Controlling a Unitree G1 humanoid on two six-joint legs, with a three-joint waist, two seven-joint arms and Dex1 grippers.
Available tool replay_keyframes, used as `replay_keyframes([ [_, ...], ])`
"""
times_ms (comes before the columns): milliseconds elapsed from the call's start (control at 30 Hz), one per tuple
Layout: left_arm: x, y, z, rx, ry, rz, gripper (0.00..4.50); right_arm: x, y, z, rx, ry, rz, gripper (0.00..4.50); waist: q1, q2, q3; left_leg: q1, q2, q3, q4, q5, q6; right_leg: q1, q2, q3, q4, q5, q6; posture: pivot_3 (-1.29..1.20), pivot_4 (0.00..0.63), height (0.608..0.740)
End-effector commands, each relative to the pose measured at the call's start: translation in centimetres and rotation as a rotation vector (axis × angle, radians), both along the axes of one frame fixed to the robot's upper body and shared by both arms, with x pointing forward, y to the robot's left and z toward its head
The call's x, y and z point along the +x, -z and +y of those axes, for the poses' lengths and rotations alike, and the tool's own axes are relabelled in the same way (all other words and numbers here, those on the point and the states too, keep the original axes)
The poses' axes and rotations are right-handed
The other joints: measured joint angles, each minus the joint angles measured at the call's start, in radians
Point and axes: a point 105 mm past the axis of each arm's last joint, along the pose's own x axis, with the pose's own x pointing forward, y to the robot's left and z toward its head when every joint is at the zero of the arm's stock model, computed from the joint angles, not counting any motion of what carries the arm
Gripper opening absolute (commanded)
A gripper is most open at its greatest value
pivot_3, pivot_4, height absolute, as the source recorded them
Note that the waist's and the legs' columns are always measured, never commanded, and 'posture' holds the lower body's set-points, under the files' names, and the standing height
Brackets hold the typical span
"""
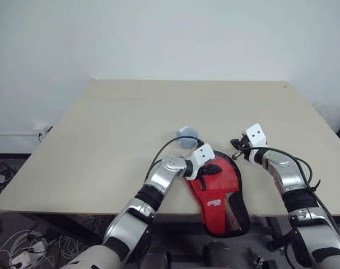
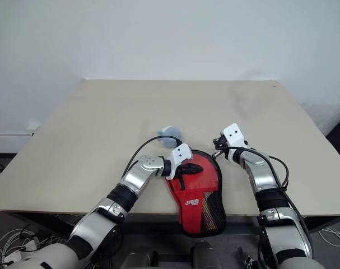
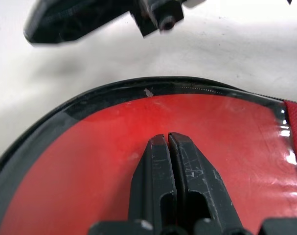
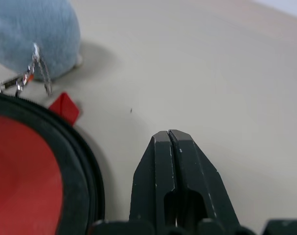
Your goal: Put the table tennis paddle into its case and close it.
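Observation:
The red case (image 1: 220,196) with black trim lies flat near the table's front edge, and its narrow mesh end hangs over that edge. My left gripper (image 1: 210,169) is shut, its tips resting on the case's clear panel (image 3: 89,161) with nothing between the fingers. A smooth red surface shows under that panel. The table tennis paddle is hidden. My right gripper (image 1: 236,147) is shut and empty, just off the case's far right rim, over bare table (image 4: 226,73). A red zip tab (image 4: 65,107) sticks out from the black rim (image 4: 84,176).
A small blue-grey soft wad (image 1: 186,137) with a metal chain lies just behind the case, behind and to the left of the left gripper. The beige table (image 1: 130,123) stretches wide to the back and left. A white wall stands behind it.

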Motion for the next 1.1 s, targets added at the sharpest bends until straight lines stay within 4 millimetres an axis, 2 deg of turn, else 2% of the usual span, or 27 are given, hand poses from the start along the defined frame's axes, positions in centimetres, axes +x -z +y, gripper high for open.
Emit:
replay_keyframes([
  [33,-0.5,1.3,0.5,0.024,-0.037,0.096,0.01,0.8,-2.0,-0.1,-0.015,-0.014,-0.068,0.0,-0.001,0.0,0.0,0.0,0.0,0.0,0.0,0.0,0.0,0.0,0.0,0.0,0.0,0.0,0.0,0.0,0.0,0.74],
  [300,-0.4,2.0,1.0,0.079,-0.101,0.1,0.01,0.9,-2.2,0.6,-0.014,-0.041,-0.072,0.0,-0.003,0.0,0.0,0.005,0.0,0.0,0.0,0.0,0.0,0.005,0.0,0.001,0.001,-0.001,-0.001,0.0,0.0,0.74],
  [600,0.4,2.3,1.9,0.105,-0.197,0.005,0.01,0.6,-1.9,1.5,-0.003,-0.068,-0.069,0.0,-0.012,0.0,0.0,0.007,0.0,0.0,0.005,0.0,0.0,0.009,0.0,0.0,0.001,-0.001,-0.002,0.0,0.0,0.74],
  [933,0.9,3.0,2.8,0.107,-0.275,0.02,0.01,0.6,-2.0,2.5,0.014,-0.1,-0.071,0.0,-0.026,0.0,0.0,0.008,0.0,-0.001,0.008,0.0,0.0,0.012,0.0,0.0,0.0,-0.001,-0.002,0.0,0.0,0.74],
  [1100,0.9,3.2,3.1,0.106,-0.285,0.028,0.01,1.0,-3.2,3.3,0.1,-0.117,-0.071,0.0,-0.027,0.001,0.0,0.008,0.0,-0.002,0.007,0.0,0.0,0.012,0.0,-0.001,0.0,-0.001,-0.002,0.0,0.0,0.74],
])
